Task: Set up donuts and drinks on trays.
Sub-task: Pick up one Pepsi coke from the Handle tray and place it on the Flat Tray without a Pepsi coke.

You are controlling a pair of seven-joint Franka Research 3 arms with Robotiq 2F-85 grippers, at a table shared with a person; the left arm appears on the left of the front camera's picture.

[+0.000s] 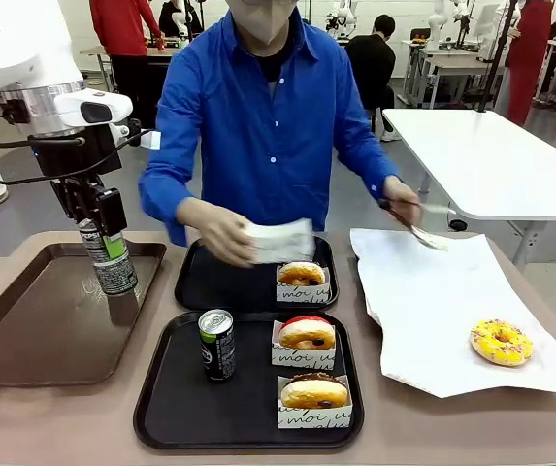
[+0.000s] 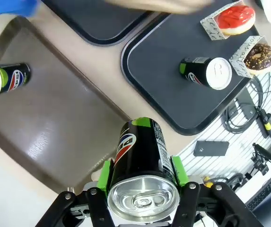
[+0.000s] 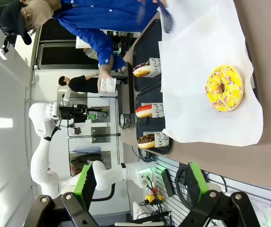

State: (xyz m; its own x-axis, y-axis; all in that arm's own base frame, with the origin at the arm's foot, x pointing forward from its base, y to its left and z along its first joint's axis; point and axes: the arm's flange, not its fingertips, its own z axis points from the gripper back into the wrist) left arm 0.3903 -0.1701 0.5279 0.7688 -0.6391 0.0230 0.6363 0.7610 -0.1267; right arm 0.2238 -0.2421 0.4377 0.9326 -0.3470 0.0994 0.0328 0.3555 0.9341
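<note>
Drink can pinched in left claw over brown tray; right claw spread.

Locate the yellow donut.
In the front view, the yellow sprinkled donut lies alone on the white paper sheet on the robot's right, to the right of the near black tray.

Bystanders to the spread: brown tray, white paper sheet
The glossy tray lay at the left of the tan table, and the paper was spread at its right. A person in a blue shirt stood across it, with a white table behind.
</note>
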